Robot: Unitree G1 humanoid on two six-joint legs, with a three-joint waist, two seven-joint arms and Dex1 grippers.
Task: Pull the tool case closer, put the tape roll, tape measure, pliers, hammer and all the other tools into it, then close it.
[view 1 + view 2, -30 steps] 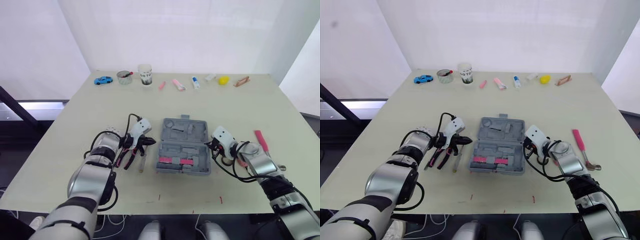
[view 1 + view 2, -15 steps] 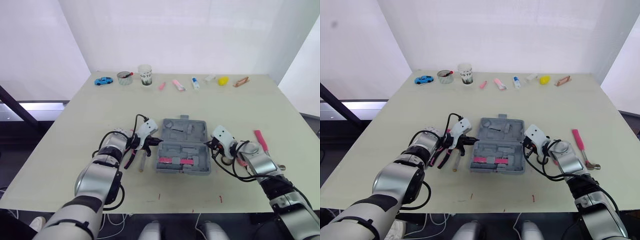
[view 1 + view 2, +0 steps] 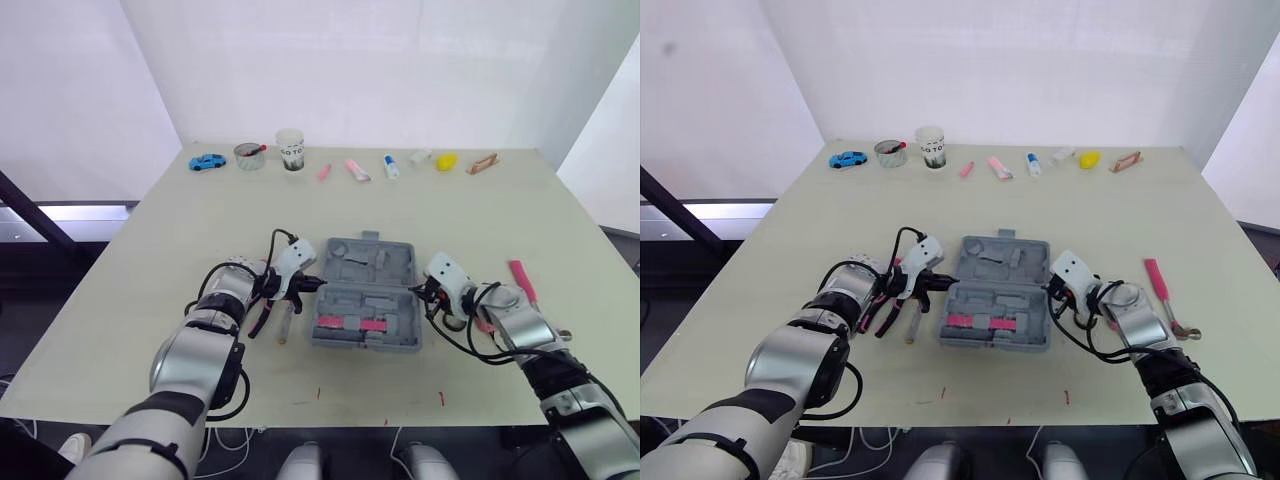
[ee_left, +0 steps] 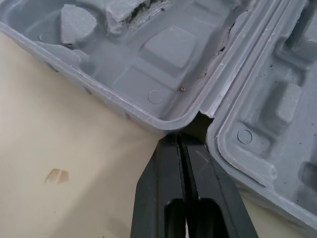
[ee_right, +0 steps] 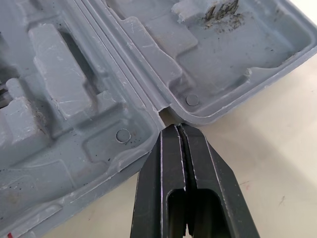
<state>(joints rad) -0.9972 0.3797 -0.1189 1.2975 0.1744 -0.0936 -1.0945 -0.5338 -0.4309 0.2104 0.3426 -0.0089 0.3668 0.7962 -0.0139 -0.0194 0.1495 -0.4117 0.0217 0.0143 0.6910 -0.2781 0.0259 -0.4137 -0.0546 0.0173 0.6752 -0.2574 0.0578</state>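
The grey tool case (image 3: 367, 262) lies open in the middle of the table, with pink-labelled parts (image 3: 351, 323) in its near half. My left gripper (image 3: 312, 284) is shut, its tips (image 4: 184, 141) pressed into the hinge notch on the case's left side. My right gripper (image 3: 424, 293) is also shut, its tips (image 5: 179, 130) at the hinge notch on the right side. Red-handled pliers (image 3: 262, 318) and a slim tool (image 3: 284, 325) lie just left of the case under my left arm. A pink-handled hammer (image 3: 524, 280) lies at the right. A tape roll (image 3: 455, 321) is partly hidden by my right wrist.
Along the far edge stand a blue toy car (image 3: 206, 161), a small bowl (image 3: 248, 155), a paper cup (image 3: 290, 149), pink tubes (image 3: 356, 169), a yellow object (image 3: 448, 160) and a brown clip (image 3: 483, 162). Bare table lies between that row and the case.
My left gripper has moved right from above the pliers to the case's left hinge notch. The right gripper and the case have stayed in place.
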